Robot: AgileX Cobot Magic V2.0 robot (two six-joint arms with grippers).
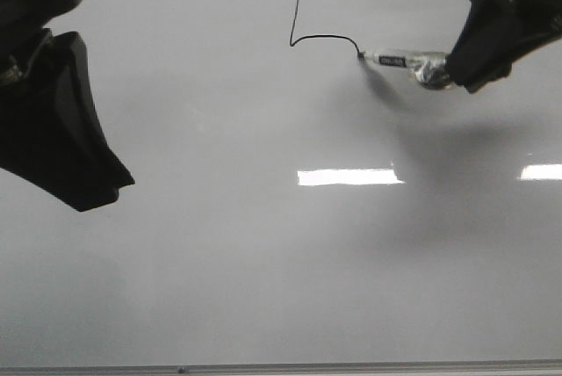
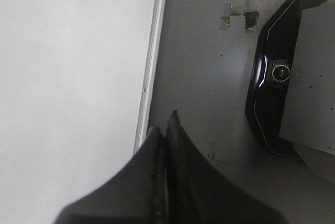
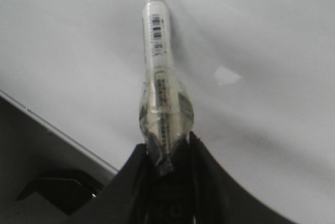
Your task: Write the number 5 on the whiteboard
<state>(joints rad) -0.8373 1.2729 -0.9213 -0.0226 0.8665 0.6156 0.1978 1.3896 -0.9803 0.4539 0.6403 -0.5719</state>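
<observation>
The whiteboard [image 1: 263, 253] fills the front view, glossy pale grey. On it a thin black line [image 1: 299, 7] runs down from the far edge, then curves right [image 1: 329, 39], part of the number 5. My right gripper [image 1: 457, 64] is shut on a white marker [image 1: 391, 60] wrapped in clear tape; its tip touches the end of the line. In the right wrist view the marker [image 3: 157, 51] points away from the gripper [image 3: 167, 145]. My left gripper [image 1: 114, 187] hangs shut and empty at the left; in its wrist view [image 2: 165, 124] it is over the board's edge strip [image 2: 149, 77].
Bright rectangular light reflections [image 1: 349, 177] lie on the board. The board's near metal edge [image 1: 281, 367] runs along the front. Beside the board a grey tabletop [image 2: 209, 77] holds a black device [image 2: 275, 77] and bits of tape [image 2: 241, 17].
</observation>
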